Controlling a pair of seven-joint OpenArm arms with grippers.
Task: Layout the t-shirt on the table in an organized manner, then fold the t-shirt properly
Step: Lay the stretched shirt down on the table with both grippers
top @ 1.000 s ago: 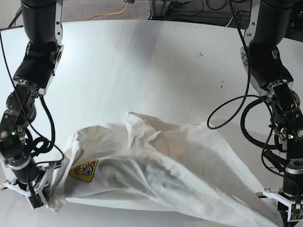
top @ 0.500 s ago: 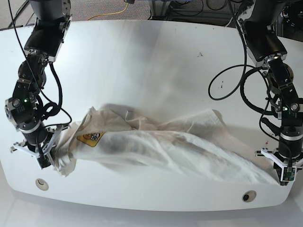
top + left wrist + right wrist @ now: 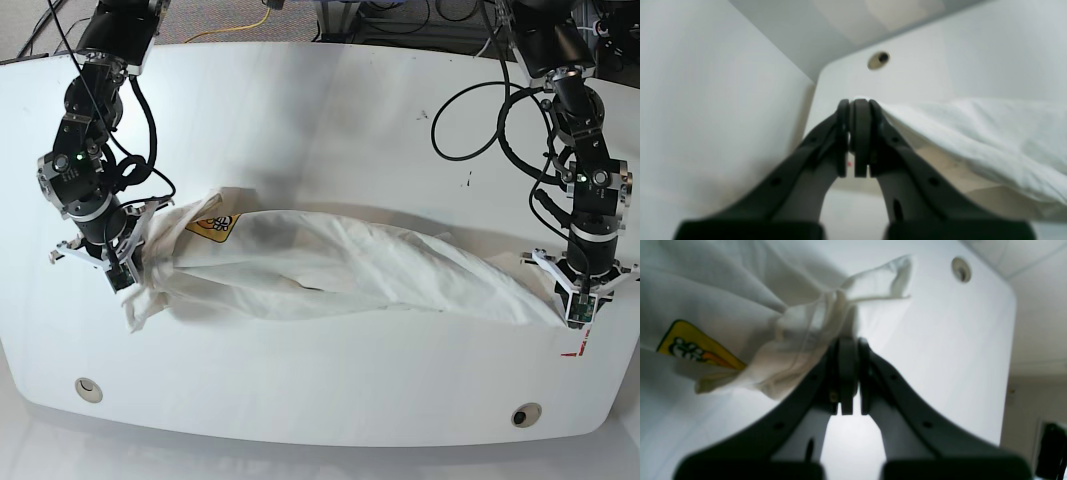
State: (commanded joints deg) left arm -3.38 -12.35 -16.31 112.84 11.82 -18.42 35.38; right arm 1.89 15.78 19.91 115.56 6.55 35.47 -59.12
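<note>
T-shirt (image 3: 330,265) stretched between two pinching grippers above the table (image 3: 320,130).

The right gripper (image 3: 122,277) has its jaws pressed together on a bunched end of the shirt, with loose folds hanging just beside and below its tips and the yellow graphic (image 3: 214,225) close by on the cloth toward the other arm. The left gripper (image 3: 577,310) is likewise clamped on the opposite end, a thin edge of cloth caught between its tips. The shirt runs as a long, wrinkled, sagging band between them. A grommet hole (image 3: 88,386) sits beyond the right gripper near the table's front edge, another (image 3: 520,414) near the left gripper, and a red mark (image 3: 578,347) lies just past the left gripper's tips. Black cables (image 3: 490,110) loop beside the left arm, clear of the cloth.
</note>
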